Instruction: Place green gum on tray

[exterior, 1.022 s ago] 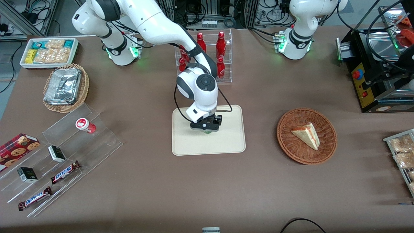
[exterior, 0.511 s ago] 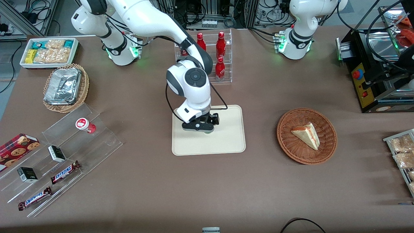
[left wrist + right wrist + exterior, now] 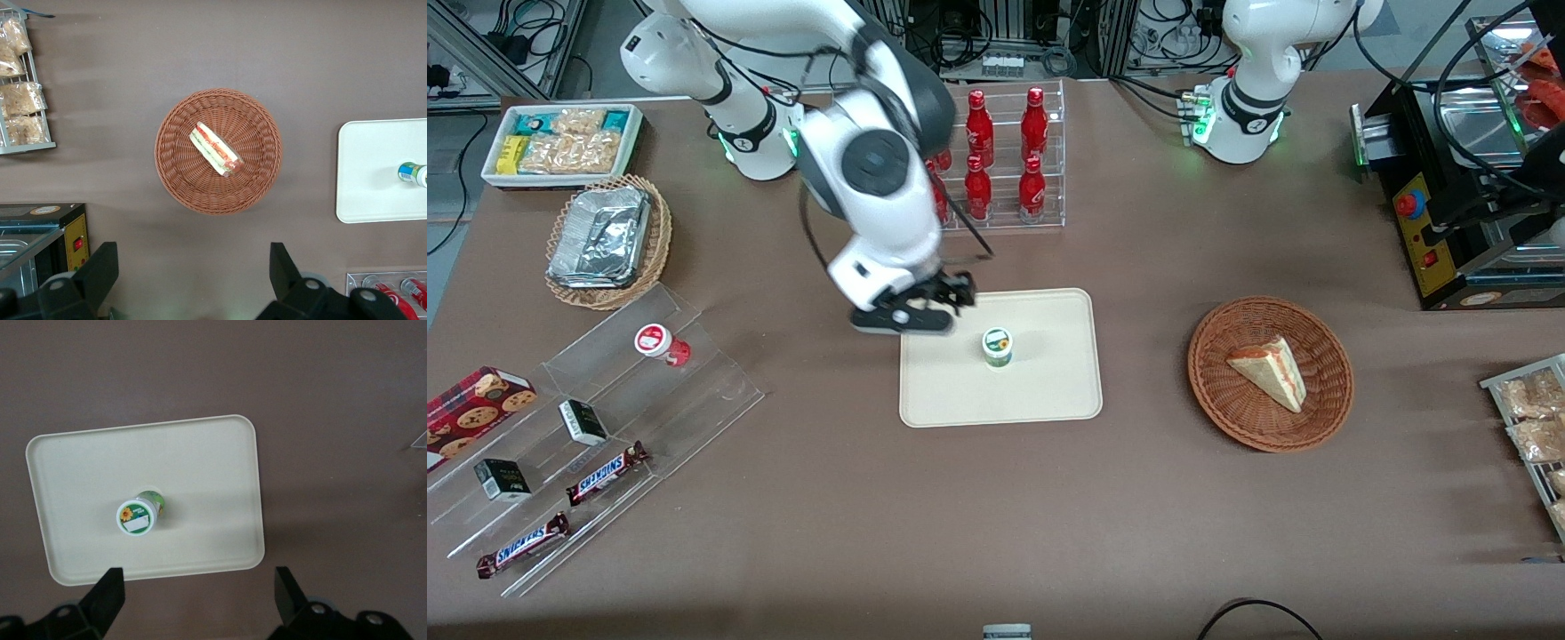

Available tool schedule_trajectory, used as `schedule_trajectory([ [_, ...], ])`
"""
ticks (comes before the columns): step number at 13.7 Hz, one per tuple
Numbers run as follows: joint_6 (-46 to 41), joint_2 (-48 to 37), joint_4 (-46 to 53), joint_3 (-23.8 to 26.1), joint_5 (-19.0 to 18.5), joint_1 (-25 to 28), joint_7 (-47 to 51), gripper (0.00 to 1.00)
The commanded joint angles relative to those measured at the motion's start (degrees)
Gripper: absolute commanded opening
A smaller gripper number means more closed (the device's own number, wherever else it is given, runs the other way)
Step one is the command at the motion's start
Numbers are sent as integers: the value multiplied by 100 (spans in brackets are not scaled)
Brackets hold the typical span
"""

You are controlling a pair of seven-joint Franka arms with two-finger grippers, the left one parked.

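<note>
The green gum [image 3: 997, 346] stands upright on the cream tray [image 3: 1049, 396], near its middle, with its white lid facing up. Nothing holds it. My right gripper [image 3: 911, 313] hangs raised over the tray's corner toward the working arm's end, apart from the gum. It is open and empty. In the right wrist view the gum [image 3: 139, 515] sits on the tray [image 3: 207, 460], and the two dark fingertips [image 3: 110, 588] stand wide apart over bare table beside the tray's edge, the gripper [image 3: 198, 588] well clear of the gum. The gum [image 3: 413, 173] also shows in the left wrist view.
A red gum bottle [image 3: 660, 343] stands on a clear stepped shelf [image 3: 605, 418] with Snickers bars toward the working arm's end. A clear rack of red bottles [image 3: 996, 169] stands farther from the camera than the tray. A wicker basket [image 3: 1218, 391] holding a sandwich lies toward the parked arm's end.
My gripper has let go of the green gum, risen and moved off toward the working arm's end. The gum, hidden under the gripper before, now stands free on the tray.
</note>
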Motion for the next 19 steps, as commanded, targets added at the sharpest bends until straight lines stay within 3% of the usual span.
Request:
schedule_trajectory([
  [1,-510,-931,-549,48,-80,-408,-675,100],
  [5,-1258,-1530,-566,48,-80,-1470,-1905,100],
  [13,-1751,-2304,-971,92,-194,-3598,-3638,100],
  [15,-1848,-2357,-971,109,-519,-3897,-3920,100],
  [19,-1849,-2296,-919,205,-546,-4425,-4308,100],
])
